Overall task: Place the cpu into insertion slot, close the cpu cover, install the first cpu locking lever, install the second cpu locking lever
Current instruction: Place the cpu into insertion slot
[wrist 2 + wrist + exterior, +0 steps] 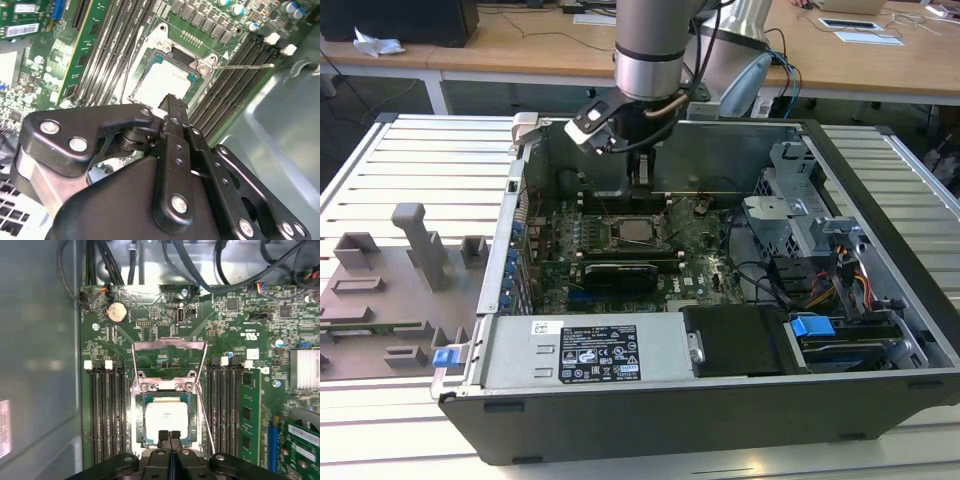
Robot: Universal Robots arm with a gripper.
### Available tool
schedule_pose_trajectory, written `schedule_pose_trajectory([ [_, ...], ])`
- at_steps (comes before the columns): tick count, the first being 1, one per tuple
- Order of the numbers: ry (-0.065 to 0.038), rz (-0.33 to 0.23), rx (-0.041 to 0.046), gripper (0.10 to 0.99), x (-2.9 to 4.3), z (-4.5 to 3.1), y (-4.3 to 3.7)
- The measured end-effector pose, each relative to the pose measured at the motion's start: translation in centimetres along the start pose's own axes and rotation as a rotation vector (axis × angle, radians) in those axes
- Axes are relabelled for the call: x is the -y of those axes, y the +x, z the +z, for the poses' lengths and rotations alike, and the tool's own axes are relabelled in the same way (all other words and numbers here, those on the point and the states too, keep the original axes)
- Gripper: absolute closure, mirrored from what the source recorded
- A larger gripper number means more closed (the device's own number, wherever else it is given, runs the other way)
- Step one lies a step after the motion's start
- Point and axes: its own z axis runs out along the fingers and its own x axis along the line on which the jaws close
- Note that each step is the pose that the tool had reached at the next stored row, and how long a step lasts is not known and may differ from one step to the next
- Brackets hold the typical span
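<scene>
One cpu (166, 416) lies flat, metal face up, in the insertion slot (141, 424); end effector (170, 434) pinched closed, empty.

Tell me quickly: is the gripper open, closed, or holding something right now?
Gripper: jaws closed, holding nothing.

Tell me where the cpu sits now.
In the first wrist view the cpu lies in the insertion slot, between the two banks of memory slots, right by the gripper.
</scene>
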Motion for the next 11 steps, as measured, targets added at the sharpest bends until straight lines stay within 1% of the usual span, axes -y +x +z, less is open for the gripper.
schedule_pose_trajectory([
  [1, 0.0, 0.0, -0.0001, 0.98, 0.0, -0.42, 0.0],
  [5, 0.0, 0.0, 0.0, 0.98, 0.01, -1.31, -0.02],
  [6, 0.0, 0.0, -0.0001, 0.98, 0.01, -1.81, -0.02],
  [7, 0.0, 0.0, -0.0001, 0.98, 0.01, -2.16, -0.03],
  [9, 0.0, 0.0, -0.0001, 0.98, 0.01, -2.48, -0.03],
  [11, 0.0, 0.0, -0.0001, 0.98, 0.01, -3.15, -0.05],
])
